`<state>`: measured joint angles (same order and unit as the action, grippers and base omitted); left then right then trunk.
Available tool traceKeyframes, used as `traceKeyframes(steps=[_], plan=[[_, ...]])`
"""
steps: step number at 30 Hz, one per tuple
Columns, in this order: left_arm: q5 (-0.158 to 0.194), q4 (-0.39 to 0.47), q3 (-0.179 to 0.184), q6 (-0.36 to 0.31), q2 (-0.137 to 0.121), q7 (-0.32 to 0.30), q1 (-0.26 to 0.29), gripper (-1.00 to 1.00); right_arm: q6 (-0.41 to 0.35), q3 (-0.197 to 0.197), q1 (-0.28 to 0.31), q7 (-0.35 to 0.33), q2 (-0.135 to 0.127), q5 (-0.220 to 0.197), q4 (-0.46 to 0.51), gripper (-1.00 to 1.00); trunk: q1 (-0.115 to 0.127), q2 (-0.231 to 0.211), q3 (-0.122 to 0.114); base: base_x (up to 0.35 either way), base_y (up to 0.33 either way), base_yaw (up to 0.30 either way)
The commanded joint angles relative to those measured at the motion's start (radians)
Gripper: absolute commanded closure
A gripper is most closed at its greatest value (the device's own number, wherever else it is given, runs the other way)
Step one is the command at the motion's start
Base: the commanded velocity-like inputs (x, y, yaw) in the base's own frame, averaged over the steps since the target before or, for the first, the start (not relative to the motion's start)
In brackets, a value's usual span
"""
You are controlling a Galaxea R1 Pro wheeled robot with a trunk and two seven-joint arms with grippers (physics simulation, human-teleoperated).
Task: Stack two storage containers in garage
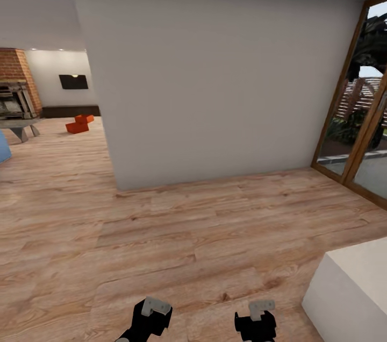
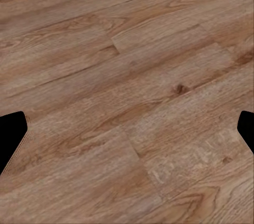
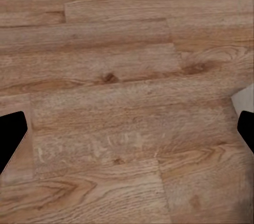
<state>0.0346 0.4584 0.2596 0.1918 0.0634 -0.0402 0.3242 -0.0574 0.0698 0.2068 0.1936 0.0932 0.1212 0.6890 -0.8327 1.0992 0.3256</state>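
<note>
Two storage containers sit far off on the light wood-plank floor of the living room, touching each other, near the long dark cabinet and brick fireplace; we can't see inside them. We face a white wall, glass door to our right, white block near our right arm. Left gripper and right gripper both spread wide over bare planks, holding nothing.

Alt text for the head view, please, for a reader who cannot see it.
Two orange-red storage containers sit far off on the wood-plank floor near a brick fireplace, left of a white wall. Both grippers, left and right, hang low and empty; a glass door stands right.
</note>
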Motion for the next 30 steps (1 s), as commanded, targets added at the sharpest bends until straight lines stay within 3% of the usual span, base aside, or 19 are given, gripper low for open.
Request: traceKeyframes(steps=[1, 20, 26, 30], plan=[[0.004, -0.001, 0.002, 0.003, 0.000, -0.001, 0.001, -1.00, -0.006, 0.002, 0.000, 0.008, 0.000, 0.010, 0.001, -1.00, -0.001, 0.001, 0.002, 0.333, 0.000, 0.195], [0.002, -0.001, 0.004, 0.003, 0.000, 0.000, 0.001, -1.00, -0.007, 0.005, 0.000, 0.016, 0.002, 0.008, 0.000, -1.00, -0.001, 0.001, 0.024, 0.333, 0.000, 0.207], [0.002, -0.001, 0.004, 0.003, 0.001, 0.001, 0.001, -1.00, -0.007, 0.006, 0.000, 0.017, 0.002, -0.025, 0.000, -1.00, -0.001, 0.001, 0.031, 0.332, 0.000, 0.203], [0.004, -0.001, 0.002, 0.003, 0.001, 0.056, 0.001, -1.00, -0.007, 0.007, 0.000, 0.017, 0.002, -0.035, 0.000, -1.00, -0.001, 0.001, 0.036, 0.331, 0.000, 0.203]])
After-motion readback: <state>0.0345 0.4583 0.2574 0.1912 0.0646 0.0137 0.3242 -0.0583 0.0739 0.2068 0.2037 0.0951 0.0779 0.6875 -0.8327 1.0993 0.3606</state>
